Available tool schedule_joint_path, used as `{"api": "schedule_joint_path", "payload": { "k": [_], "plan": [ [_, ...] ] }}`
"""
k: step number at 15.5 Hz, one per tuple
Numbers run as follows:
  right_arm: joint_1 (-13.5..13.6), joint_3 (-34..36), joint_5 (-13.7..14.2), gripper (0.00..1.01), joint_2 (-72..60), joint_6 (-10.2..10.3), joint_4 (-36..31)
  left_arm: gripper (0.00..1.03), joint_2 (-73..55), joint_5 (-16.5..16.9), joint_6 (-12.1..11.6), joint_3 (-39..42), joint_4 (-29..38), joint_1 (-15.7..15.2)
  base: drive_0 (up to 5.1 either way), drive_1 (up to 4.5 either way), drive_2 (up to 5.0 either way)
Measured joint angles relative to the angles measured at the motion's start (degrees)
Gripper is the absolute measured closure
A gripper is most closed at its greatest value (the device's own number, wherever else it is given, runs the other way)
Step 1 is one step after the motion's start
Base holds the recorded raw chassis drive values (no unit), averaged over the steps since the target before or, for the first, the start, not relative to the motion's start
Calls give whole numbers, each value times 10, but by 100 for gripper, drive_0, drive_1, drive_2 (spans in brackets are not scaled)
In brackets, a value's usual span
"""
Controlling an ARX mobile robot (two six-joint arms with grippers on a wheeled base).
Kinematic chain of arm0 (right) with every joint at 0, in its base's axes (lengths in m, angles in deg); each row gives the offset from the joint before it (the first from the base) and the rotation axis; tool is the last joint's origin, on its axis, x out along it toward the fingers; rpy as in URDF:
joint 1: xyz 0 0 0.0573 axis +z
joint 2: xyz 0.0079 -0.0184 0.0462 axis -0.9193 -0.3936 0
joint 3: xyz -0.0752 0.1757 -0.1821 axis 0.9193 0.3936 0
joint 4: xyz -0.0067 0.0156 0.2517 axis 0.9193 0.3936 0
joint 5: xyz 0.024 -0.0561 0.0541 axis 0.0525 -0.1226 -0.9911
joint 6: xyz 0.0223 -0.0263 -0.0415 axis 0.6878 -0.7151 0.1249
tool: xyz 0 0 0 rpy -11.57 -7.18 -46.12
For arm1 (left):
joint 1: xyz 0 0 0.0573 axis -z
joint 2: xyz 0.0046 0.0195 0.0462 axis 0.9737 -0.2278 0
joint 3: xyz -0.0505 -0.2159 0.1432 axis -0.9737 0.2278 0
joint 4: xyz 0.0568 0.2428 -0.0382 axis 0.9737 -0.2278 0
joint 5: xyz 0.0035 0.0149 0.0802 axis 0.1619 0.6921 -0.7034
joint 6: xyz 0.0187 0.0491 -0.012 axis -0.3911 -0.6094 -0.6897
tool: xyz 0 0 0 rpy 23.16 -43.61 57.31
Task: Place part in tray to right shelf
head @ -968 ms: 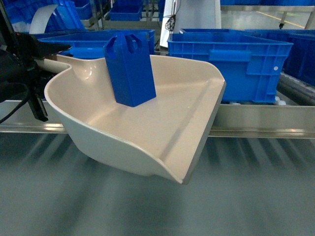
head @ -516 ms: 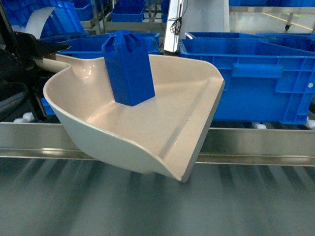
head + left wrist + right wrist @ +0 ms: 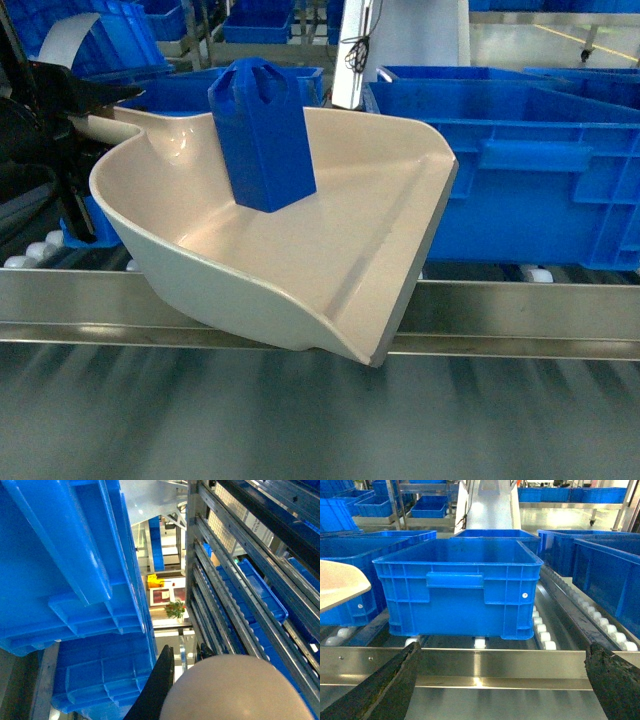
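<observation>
Where the part (image 3: 262,135) stands upright in the tray (image 3: 300,270), toward its back wall, its foot is seen resting on the cream floor and its peaked, pierced top rises above the rim. The tray is held in the air with its front lip over the flat rail of the shelf (image 3: 500,318); its handle is cut off at the left by the dark left claw (image 3: 60,105), whose fingers are too dark and too cropped for their grip to be made out, so it cannot be told whether they are clamped. From the left wrist a rounded cream surface and one black finger (image 3: 156,690) are shown, along with blue crates and the shelf racks. The right claw (image 3: 502,680) is seen with its two black fingers spread wide apart, nothing held between them, facing a blue crate (image 3: 460,587) that sits on the white rollers (image 3: 540,630). Compared with a second ago, the rail has dropped lower in the head view and the crate behind the tray has slid right and looms larger, while the part is unmoved in the tray.
</observation>
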Motion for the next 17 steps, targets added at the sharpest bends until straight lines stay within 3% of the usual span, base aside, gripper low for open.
{"api": "schedule_joint_path", "payload": {
  "k": [4, 17],
  "plan": [
    [0, 0, 0, 3, 0, 0, 0, 91, 0, 0, 0, 0, 0, 0, 300, 176, -503],
    [0, 0, 0, 3, 1, 0, -1, 91, 0, 1, 0, 1, 2, 0, -1, 32, -34]
  ]
}}
